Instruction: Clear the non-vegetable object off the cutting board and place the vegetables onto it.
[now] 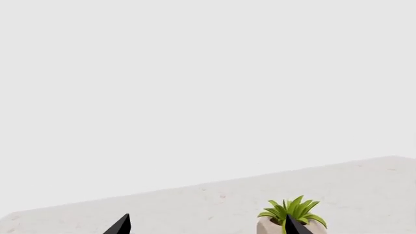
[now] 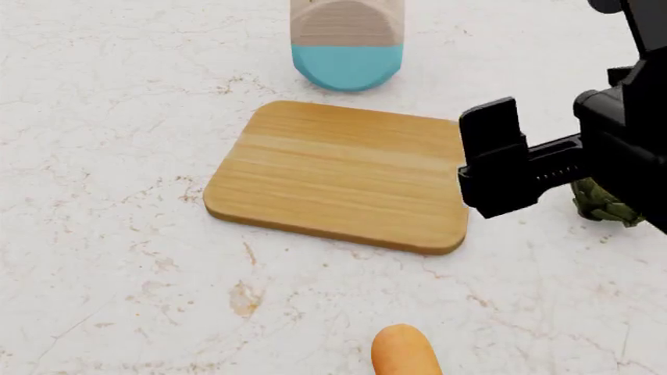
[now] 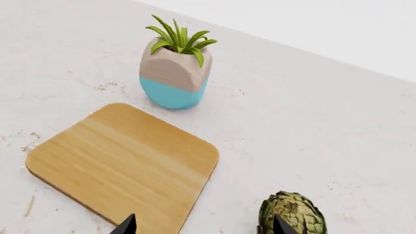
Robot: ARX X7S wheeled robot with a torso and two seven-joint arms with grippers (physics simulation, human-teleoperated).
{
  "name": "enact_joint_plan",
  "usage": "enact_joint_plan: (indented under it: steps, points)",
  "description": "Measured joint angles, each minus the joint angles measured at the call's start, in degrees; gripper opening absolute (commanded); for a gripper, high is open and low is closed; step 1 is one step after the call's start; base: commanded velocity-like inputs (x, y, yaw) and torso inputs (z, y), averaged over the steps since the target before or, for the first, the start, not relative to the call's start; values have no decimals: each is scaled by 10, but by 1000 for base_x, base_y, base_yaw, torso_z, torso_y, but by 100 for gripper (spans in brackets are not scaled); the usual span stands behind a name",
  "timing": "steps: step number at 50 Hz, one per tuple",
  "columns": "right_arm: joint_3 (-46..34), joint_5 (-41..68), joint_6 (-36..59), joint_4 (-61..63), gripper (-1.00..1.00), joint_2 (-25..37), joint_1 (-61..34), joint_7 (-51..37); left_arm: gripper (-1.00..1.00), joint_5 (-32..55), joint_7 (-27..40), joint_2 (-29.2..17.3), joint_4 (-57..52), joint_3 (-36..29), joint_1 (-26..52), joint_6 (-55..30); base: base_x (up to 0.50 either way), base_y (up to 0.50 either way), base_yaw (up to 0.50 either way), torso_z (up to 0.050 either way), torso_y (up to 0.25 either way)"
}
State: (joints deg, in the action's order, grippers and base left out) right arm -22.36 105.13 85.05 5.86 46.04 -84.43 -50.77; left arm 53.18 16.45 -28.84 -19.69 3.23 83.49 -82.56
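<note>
The wooden cutting board (image 2: pixel 333 176) lies bare in the middle of the head view and also shows in the right wrist view (image 3: pixel 123 165). The green scaly artichoke (image 3: pixel 293 214) sits on the table off the board's right side, partly hidden behind my right arm in the head view (image 2: pixel 602 201). My right gripper (image 3: pixel 203 226) is open and empty, hovering over the board's right edge (image 2: pixel 488 164), with one fingertip (image 3: pixel 281 225) beside the artichoke. The squash's orange tip (image 2: pixel 404 353) shows at the head view's bottom edge. The garlic is out of view. My left gripper (image 1: pixel 206 228) is open and empty.
A beige planter with a teal base (image 2: pixel 346 47) and a spiky green plant (image 3: pixel 179 36) stands just behind the board; it also shows in the left wrist view (image 1: pixel 293 219). The white speckled tabletop (image 2: pixel 115 234) stretches all around.
</note>
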Motion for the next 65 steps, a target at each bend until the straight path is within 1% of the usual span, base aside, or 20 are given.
enact_joint_plan:
  steps: [6, 11, 17, 23, 45, 56, 65]
  points:
    - [-47, 122, -21, 21, 100, 25, -16, -71, 100, 4, 2, -1, 1, -1, 2, 2, 0, 0, 0, 0, 0]
    - [-87, 201, -35, 37, 100, 42, -29, -116, 100, 7, 4, -2, 1, -1, 1, 4, 0, 0, 0, 0, 0]
    - [-128, 270, -55, 56, 100, 56, -38, -154, 100, 10, 7, -1, 1, -2, -2, 7, 0, 0, 0, 0, 0]
    - [-159, 313, -72, 73, 100, 63, -34, -176, 100, 13, 8, -3, 0, 0, -6, 12, 0, 0, 0, 0, 0]
    - [-227, 388, -104, 108, 100, 66, -28, -208, 100, 26, 15, -14, 1, 4, -7, 17, 0, 0, 0, 0, 0]
    - [-239, 376, -103, 107, 100, 50, -7, -194, 100, 29, 18, -17, 3, 1, -8, 22, 0, 0, 0, 0, 0]
    - [-230, 342, -107, 107, 100, 36, 32, -167, 100, 32, 22, -18, 2, -2, -13, 25, 0, 0, 0, 0, 0]
